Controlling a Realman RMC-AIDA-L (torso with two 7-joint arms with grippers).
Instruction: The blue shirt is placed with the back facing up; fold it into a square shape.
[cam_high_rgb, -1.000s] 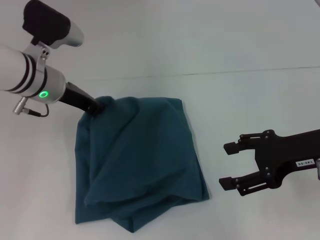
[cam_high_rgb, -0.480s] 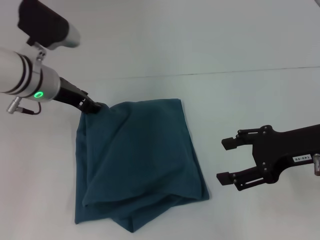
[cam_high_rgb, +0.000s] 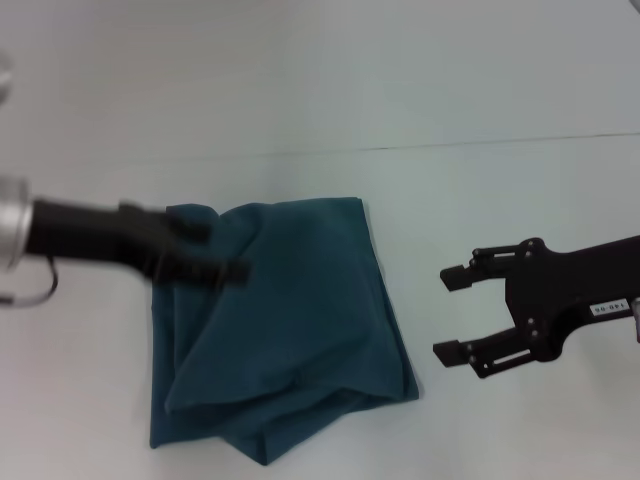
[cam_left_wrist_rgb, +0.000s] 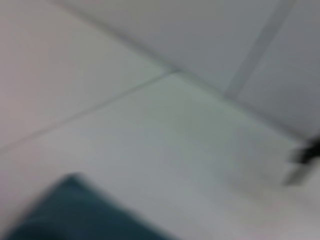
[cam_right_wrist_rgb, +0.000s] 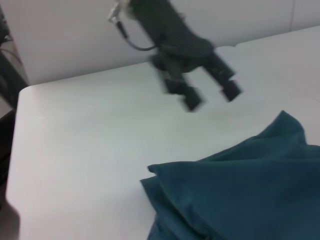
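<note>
shirt: the dark teal-blue soft cotton shirt (cam_high_rgb: 280, 325) lies on the pale white table (cam_high_rgb: 480, 200), bundled into a rough, lumpy rectangle, layers bulging at the near edge.
left gripper: the black left gripper (cam_high_rgb: 215, 258) hovers over the shirt's far left corner, fingers parted, holding nothing.
right gripper: the black right gripper (cam_high_rgb: 452, 313) waits beside the shirt's right edge, apart from it, fingers spread wide.
progress: mostly folded, i judge; squaring and flattening remain.
</note>
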